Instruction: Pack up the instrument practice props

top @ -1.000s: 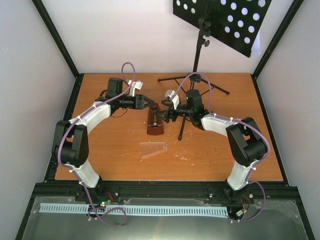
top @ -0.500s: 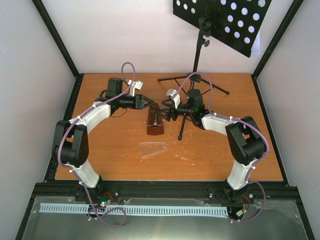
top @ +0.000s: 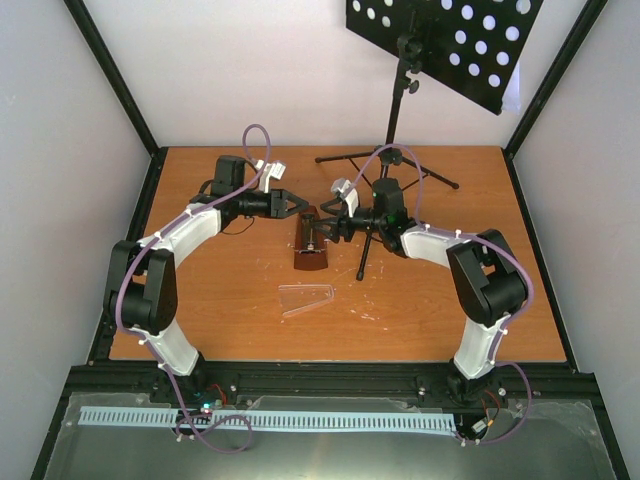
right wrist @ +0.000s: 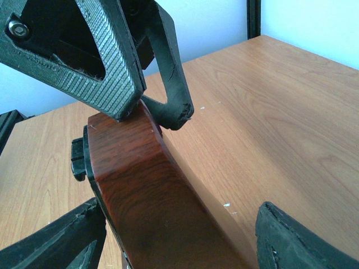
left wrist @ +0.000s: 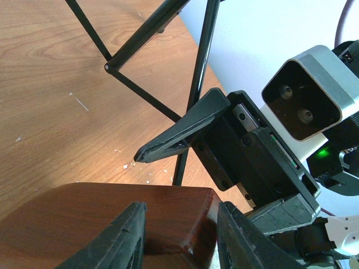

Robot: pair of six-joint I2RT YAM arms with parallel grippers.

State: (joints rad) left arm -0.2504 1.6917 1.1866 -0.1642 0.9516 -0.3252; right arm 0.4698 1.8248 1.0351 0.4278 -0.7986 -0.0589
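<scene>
Metronome [top: 311,247], one, lying on the table [top: 220,300] inside both the partly closed left tool [top: 299,207] and the wide-open right tool [top: 328,228]: close your right tool squarely across its wooden flanks, clear of the left tool's tips.

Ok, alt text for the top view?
A red-brown metronome sits mid-table, with the left fingers closed on it and the right fingers at its far end. A clear cover lies nearer the arm bases, and a black music stand rises behind.
</scene>
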